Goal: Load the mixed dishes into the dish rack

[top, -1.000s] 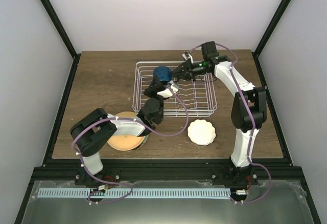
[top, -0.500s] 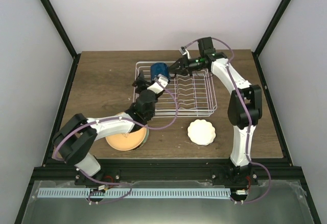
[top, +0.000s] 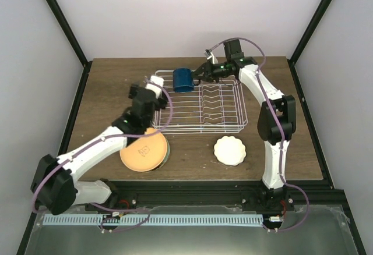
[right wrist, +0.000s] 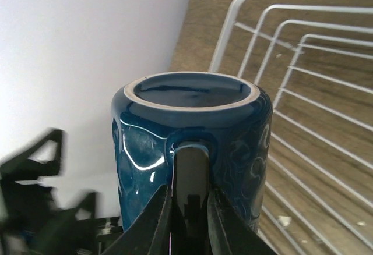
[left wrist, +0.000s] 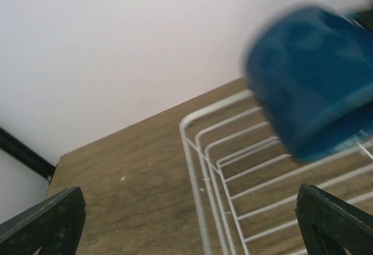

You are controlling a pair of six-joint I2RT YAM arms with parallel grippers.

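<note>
The dark blue mug (top: 182,79) hangs over the far left corner of the white wire dish rack (top: 228,107). My right gripper (top: 199,75) is shut on its handle. In the right wrist view both fingers pinch the handle of the mug (right wrist: 145,133) at the right gripper (right wrist: 189,194). My left gripper (top: 144,87) is open and holds nothing, just left of the rack. Its wrist view shows the mug (left wrist: 306,74) blurred above the rack's corner (left wrist: 201,150). The orange-yellow plate (top: 143,151) lies on a mint-green plate whose rim (top: 168,150) peeks out. The white scalloped dish (top: 229,150) sits in front of the rack.
The rack's upright tines (top: 217,101) fill its middle and right side. The black frame rail (top: 186,182) runs along the near table edge. White walls close in the back and sides.
My left gripper opened and drew back left, out of the rack. The right gripper kept the mug and carried it toward the rack's far left corner.
</note>
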